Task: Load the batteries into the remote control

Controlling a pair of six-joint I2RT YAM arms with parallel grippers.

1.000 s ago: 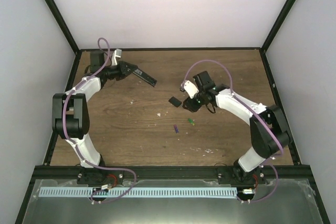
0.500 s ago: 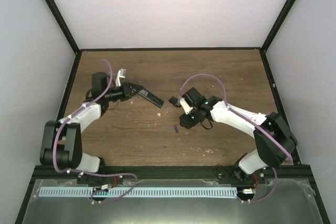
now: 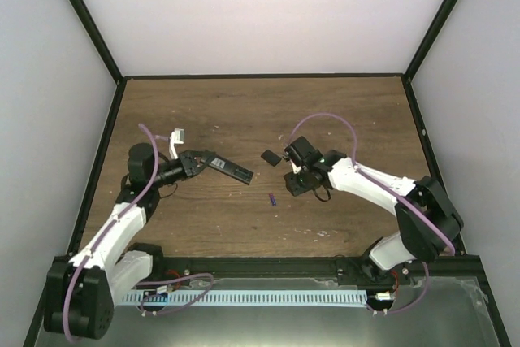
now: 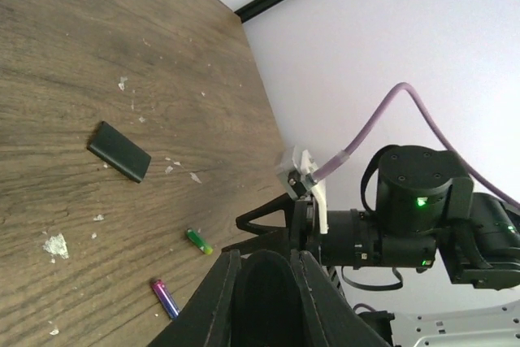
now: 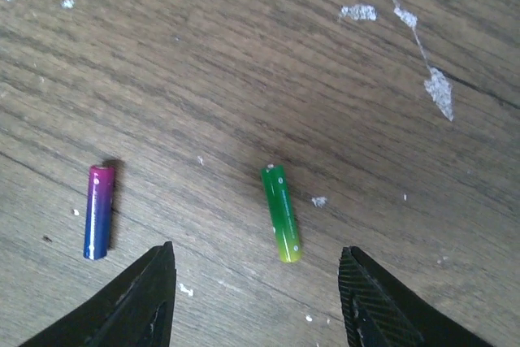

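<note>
Looking from above, one slim black bar-shaped remote control [image 3: 230,170] sticks out of the left jaws, which are clamped on its end, over the left half of the worktop [image 3: 341,111], and one purple-blue battery [image 3: 272,198] lies between the arms. The left wrist view shows two tiny cylinders on the wood, that one and a green battery [image 4: 197,240], near one flat black piece [image 4: 119,151]. At the right wrist, the right jaws stand open and empty, with the green one lying just ahead of them.

Wooden table [image 3: 325,111]: green battery [image 5: 281,213], purple battery [image 5: 98,211], black cover [image 4: 119,151], white specks [image 5: 437,87]
</note>
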